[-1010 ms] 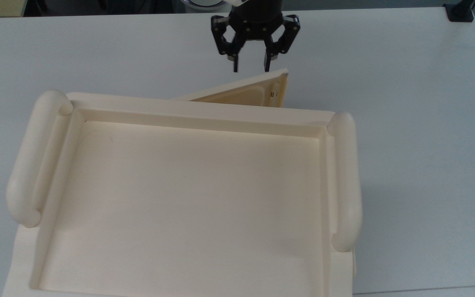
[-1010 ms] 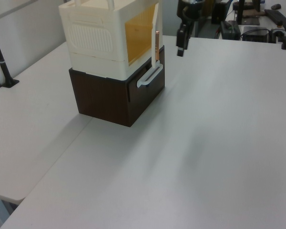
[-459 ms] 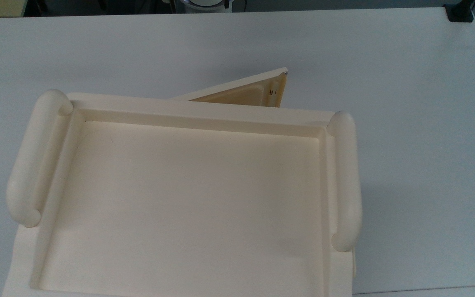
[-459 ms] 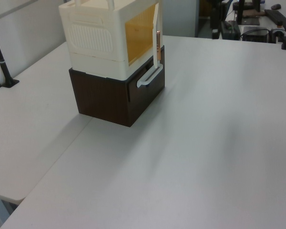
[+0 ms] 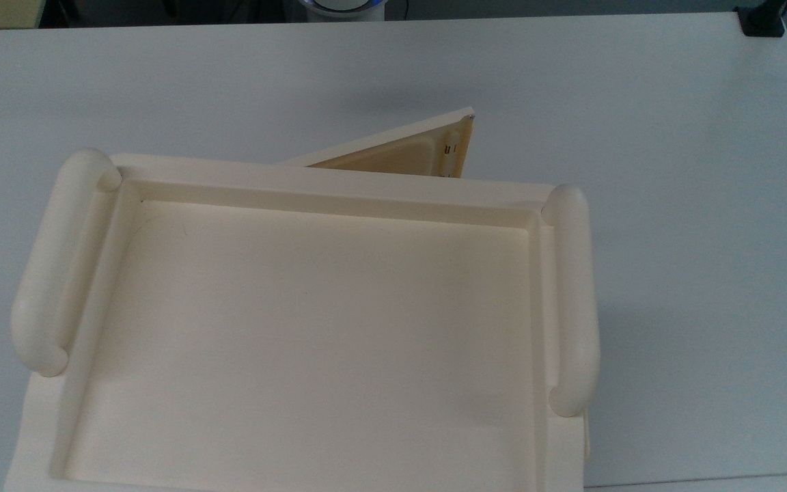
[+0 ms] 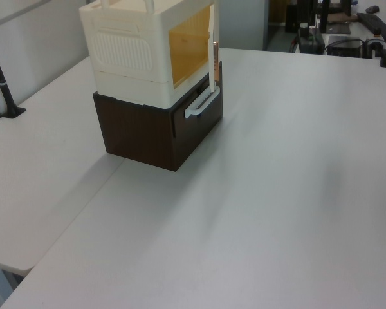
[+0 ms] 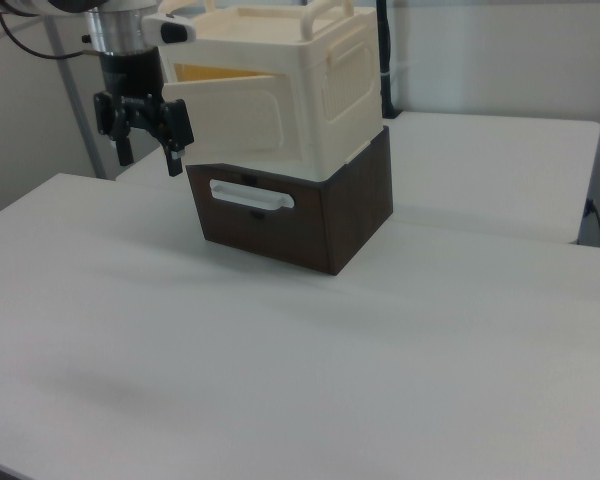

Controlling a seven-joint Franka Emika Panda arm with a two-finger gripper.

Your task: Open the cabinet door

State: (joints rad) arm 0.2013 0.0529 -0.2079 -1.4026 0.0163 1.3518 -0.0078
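The cabinet (image 5: 311, 328) is a cream plastic unit with a recessed tray top and rounded side rails, also seen from the side (image 6: 141, 51) (image 7: 330, 90). The cabinet door (image 5: 407, 149) stands partly open, angled out from the front, tan inner face showing and small dark marks near its free edge. The left view shows the door (image 6: 211, 48) edge-on; the right view shows the door (image 7: 230, 115) swung out. My gripper (image 7: 149, 160) hangs open with nothing between its fingers, by the door's free edge at the right view's left.
The cabinet sits on a dark brown drawer box (image 6: 154, 132) (image 7: 300, 220) with a white handle (image 7: 250, 196). White table (image 5: 673, 171) spreads wide around it. A black clamp (image 5: 762, 20) sits at the top view's upper right corner; a black post (image 6: 3, 84) stands at the left view's left.
The gripper hung open just beyond the door's free edge, then drew away and left the top view, still showing at the left view's top edge. The door's free edge has shifted slightly further out.
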